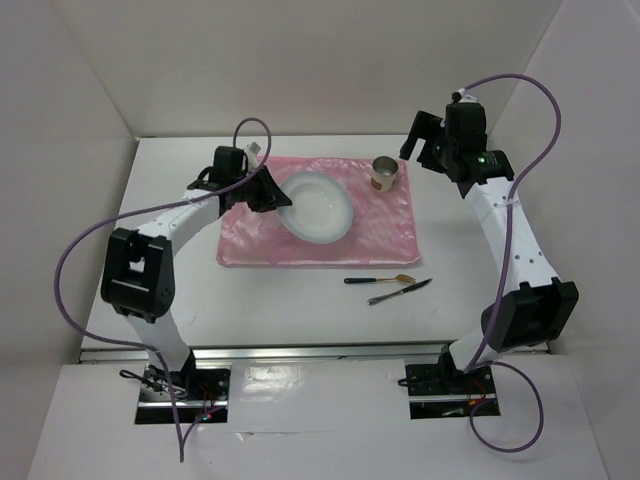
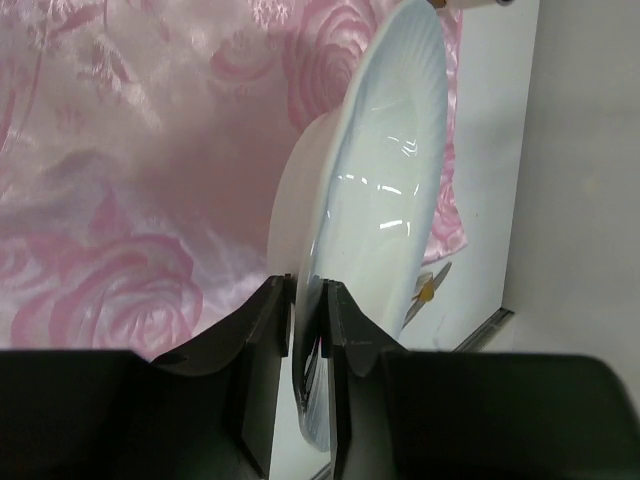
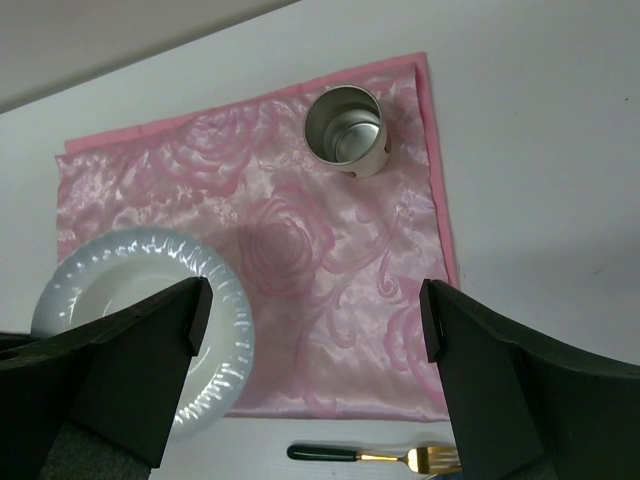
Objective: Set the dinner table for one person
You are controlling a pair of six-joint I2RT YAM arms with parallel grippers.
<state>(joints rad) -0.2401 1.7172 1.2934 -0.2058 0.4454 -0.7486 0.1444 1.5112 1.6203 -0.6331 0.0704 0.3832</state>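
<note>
Surface: dinner table (image 1: 300,305), white and flat, spreads under everything I can see
Mat: pink mat (image 1: 385,230) lies mid-table, long axis left to right
Plate: white plate (image 1: 322,205) is over the mat's middle and looks tipped up on its left side; I cannot tell whether its right edge touches the mat
Left gripper (image 2: 308,300): clamped on the plate's left rim, one finger on each face
Right gripper (image 3: 315,320): jaws wide apart, holding nothing, over the mat's far right corner
Cup: metal cup (image 1: 384,173) stands upright on that corner
Cutlery: fork (image 1: 378,280) and second utensil (image 1: 400,291) lie on bare table just before the mat's near edge, right of centre; both run roughly left to right, fork handle left, tines right
Judgement: my right arm is nearer the cutlery, which lies toward me from its jaws; I'd close across that axis
</note>
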